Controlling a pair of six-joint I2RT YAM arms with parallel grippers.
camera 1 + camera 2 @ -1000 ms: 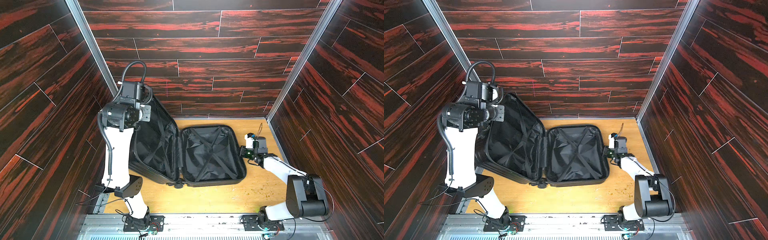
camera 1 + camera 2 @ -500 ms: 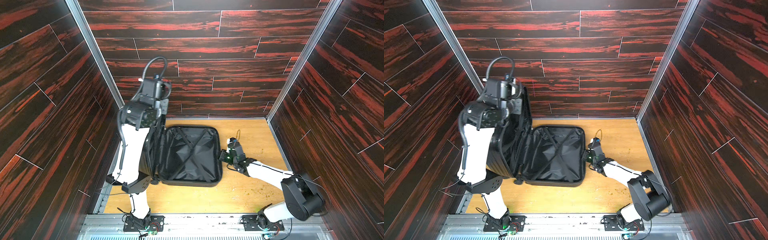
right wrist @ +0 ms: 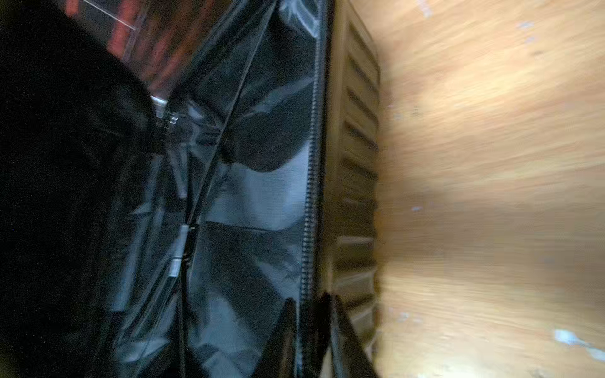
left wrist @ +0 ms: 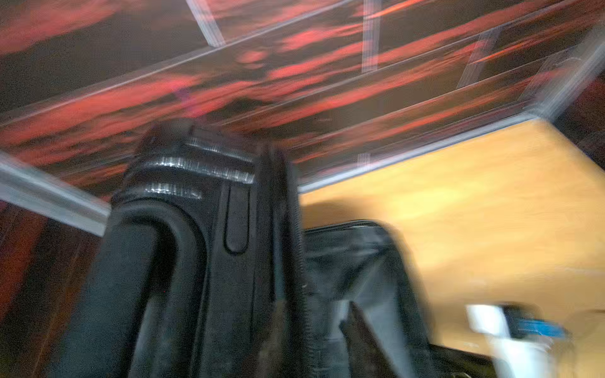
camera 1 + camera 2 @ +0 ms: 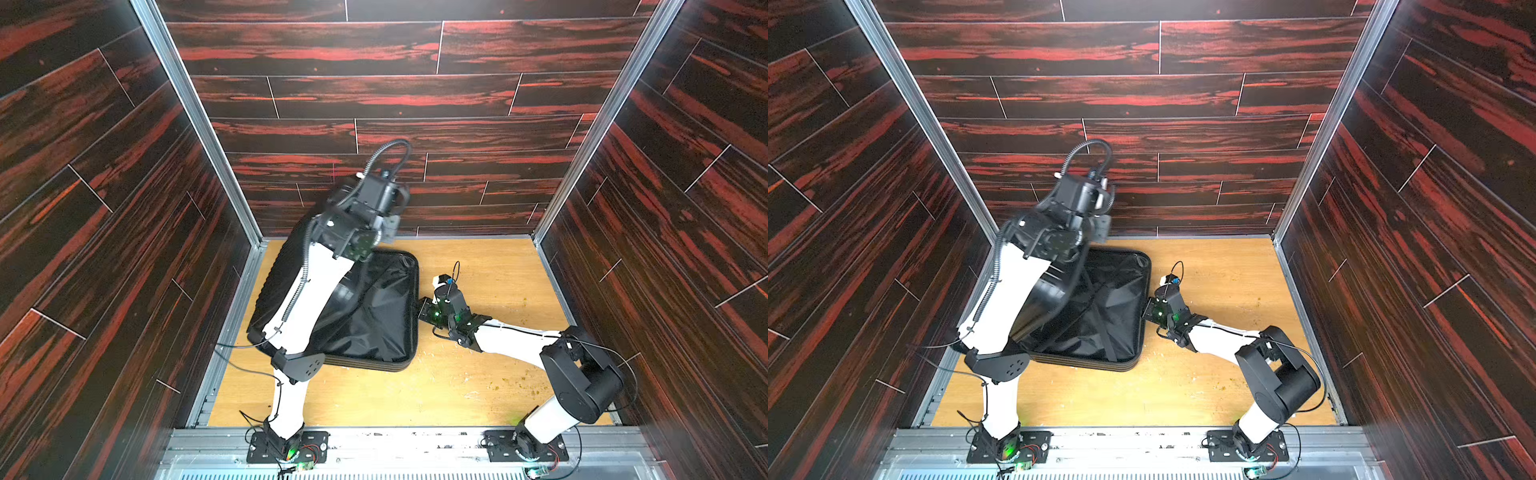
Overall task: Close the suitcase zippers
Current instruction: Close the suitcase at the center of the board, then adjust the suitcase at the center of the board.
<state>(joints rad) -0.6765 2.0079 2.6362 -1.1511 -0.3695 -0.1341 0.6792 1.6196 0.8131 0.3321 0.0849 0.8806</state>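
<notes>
change: lid of small black ridged hard-shell suitcase [image 5: 278,291] up and tipping over, no longer flat open | where: left on light wooden floor [image 5: 498,270] | left pincer [image 5: 387,226]: at lid's far edge, open or shut cannot tell | right pincer [image 3: 309,304]: straddling right rim's thin black zipper track [image 3: 309,196], grip unclear | means: zipping soon

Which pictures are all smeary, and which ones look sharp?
Left wrist view: smeared, the suitcase and wooden floor streaky. Right wrist view: floor blurred too, zipper teeth a bit clearer. Both top views: sharp, with shine on the lining.
</notes>
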